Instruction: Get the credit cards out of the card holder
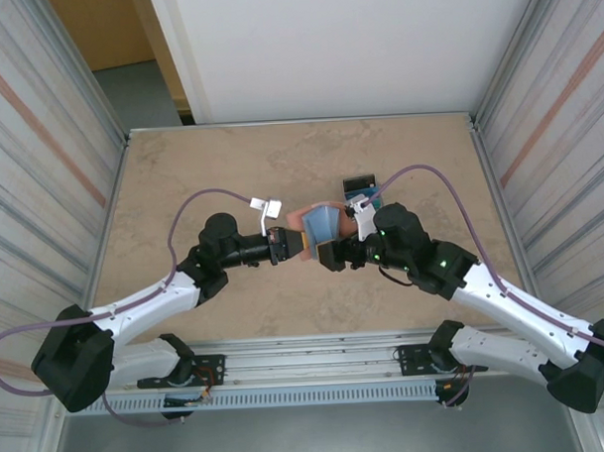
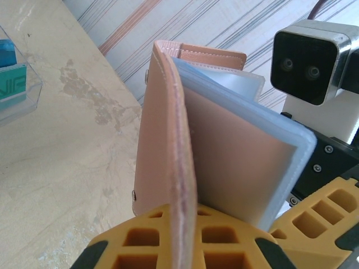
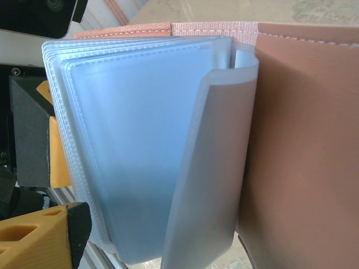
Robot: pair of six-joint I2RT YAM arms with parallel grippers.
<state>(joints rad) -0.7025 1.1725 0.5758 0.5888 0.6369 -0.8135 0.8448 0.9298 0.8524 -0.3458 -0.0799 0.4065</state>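
Note:
The card holder [image 1: 317, 225], a pinkish-brown leather wallet, is held upright and open between the two arms. My left gripper [image 1: 301, 244] is shut on its leather cover [image 2: 168, 168], with the yellow fingers [image 2: 140, 235] pinching the edge. Light-blue plastic sleeves [image 3: 140, 140] fan out from the spine. My right gripper [image 3: 168, 246] stands open around those sleeves; one yellow finger [image 3: 33, 241] shows at the lower left and the other is hidden behind the wallet. Whether the sleeves hold credit cards I cannot tell. Teal and blue cards [image 2: 10, 73] stand in a clear stand.
The clear, black-backed stand [image 1: 358, 187] sits on the marble-patterned table [image 1: 201, 180] just behind the right arm. The right wrist's camera [image 2: 311, 61] is close to the wallet. Ribbed walls enclose the table on both sides.

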